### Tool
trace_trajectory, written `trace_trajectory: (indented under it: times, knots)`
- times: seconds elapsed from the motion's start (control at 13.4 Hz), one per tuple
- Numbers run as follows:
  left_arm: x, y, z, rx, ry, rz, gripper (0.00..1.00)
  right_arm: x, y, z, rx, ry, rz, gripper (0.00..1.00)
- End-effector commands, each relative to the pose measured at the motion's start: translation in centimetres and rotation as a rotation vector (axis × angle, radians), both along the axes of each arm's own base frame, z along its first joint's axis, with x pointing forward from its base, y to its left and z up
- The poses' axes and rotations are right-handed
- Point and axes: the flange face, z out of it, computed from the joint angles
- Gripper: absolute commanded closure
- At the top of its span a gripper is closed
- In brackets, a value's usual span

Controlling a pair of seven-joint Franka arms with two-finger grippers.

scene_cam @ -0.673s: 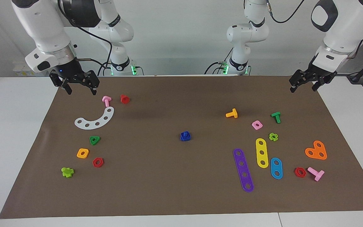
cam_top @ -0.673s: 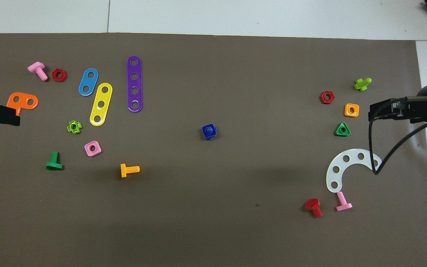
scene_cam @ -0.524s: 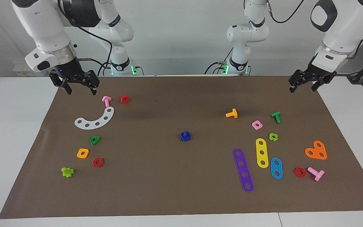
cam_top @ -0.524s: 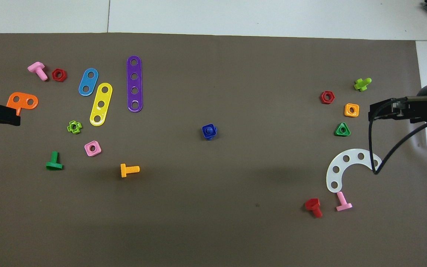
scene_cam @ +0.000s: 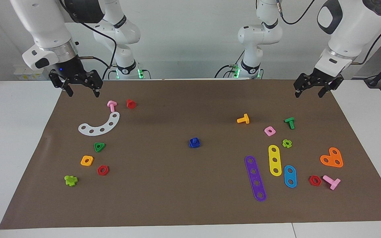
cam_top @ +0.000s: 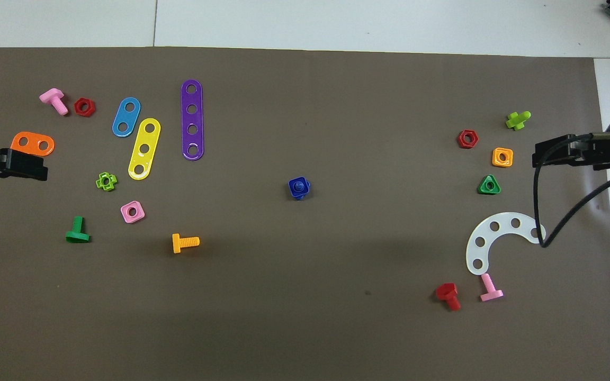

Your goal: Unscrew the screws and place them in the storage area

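Observation:
A small royal-blue bolt (scene_cam: 194,141) stands in a blue square nut (scene_cam: 197,144) at the middle of the brown mat; its shaft end points up. It also shows in the overhead view (cam_top: 298,186). My left gripper (scene_cam: 308,95) hangs open and empty above the mat's corner near the left arm's base, apart from the bolt; in the overhead view (cam_top: 24,168) it covers part of the orange plate. My right gripper (scene_cam: 83,94) hangs open and empty above the mat's corner near the right arm's base, over the mat's edge in the overhead view (cam_top: 551,156).
Toward the left arm's end lie an orange bolt (scene_cam: 243,119), green bolt (scene_cam: 289,122), pink nut (scene_cam: 270,131), purple (scene_cam: 255,178), yellow and blue strips and an orange plate (scene_cam: 332,158). Toward the right arm's end lie a white arc (scene_cam: 99,125), pink bolt (scene_cam: 111,105), red bolt (scene_cam: 130,103) and several nuts.
The left gripper has moved in over the mat toward the table's middle. The right gripper has risen a little. The blue bolt and nut have not moved.

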Motion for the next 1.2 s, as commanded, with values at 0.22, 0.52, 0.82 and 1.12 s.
trace_trajectory:
  times: [0.22,0.52,0.82,1.12]
  knots:
    - [1.0,-13.2,-4.8,-0.061,0.021,0.091,0.06,0.0,0.5,-1.1,0.014,0.044,0.029,0.00]
    - [2.2,-22.6,-8.9,-0.129,-0.047,0.250,0.07,0.0,-1.2,-1.1,0.017,0.044,-0.005,0.00]
    - [3.4,-32.0,-15.1,-0.159,-0.040,0.366,0.08,-0.3,-1.0,-1.4,0.028,0.058,0.000,0.00]
    - [3.7,-36.2,-21.3,-0.153,-0.076,0.350,0.09,-0.8,-1.1,-1.1,0.018,0.049,-0.005,0.00]
